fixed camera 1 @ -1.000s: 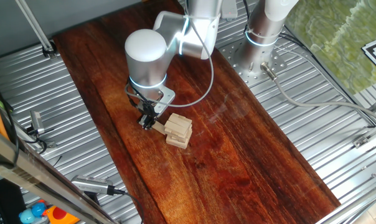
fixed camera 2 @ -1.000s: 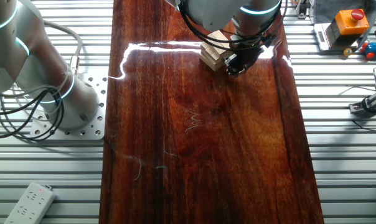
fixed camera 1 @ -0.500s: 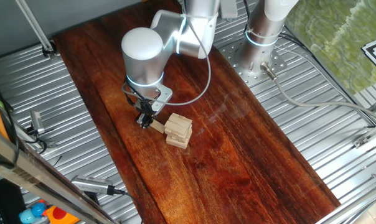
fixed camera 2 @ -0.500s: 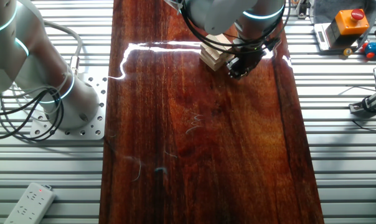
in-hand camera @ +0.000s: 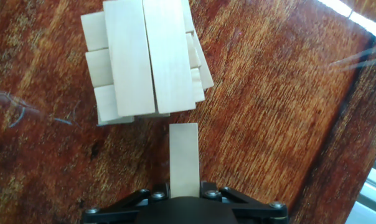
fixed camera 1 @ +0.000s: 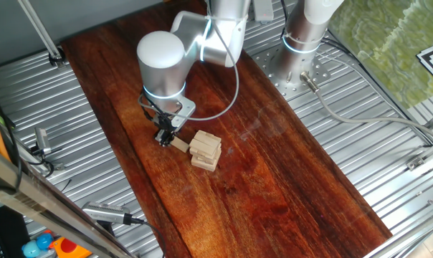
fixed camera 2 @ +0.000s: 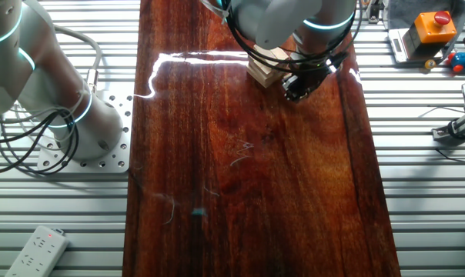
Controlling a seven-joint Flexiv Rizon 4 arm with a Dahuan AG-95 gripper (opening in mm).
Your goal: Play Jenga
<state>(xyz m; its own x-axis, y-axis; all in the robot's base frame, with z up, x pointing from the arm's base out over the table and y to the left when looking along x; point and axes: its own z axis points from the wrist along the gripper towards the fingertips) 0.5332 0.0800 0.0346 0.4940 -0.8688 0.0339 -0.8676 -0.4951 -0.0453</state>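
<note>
One loose block (in-hand camera: 183, 158) is pinched in the claw (in-hand camera: 184, 194), clear of the squat Jenga stack (in-hand camera: 144, 59) on the dark wooden surface (in-hand camera: 281, 112).

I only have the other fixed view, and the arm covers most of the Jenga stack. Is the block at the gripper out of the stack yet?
Observer: Yes. In the hand view the loose block lies clear of the Jenga stack, with bare table between them.
Operator: Is the gripper holding it?
Observer: It looks so. In the one fixed view the gripper sits on the block's end away from the stack.
Operator: Is the stack standing?
Observer: Yes, it is upright. The hand view shows two blocks side by side on top and one lower block skewed.
</note>
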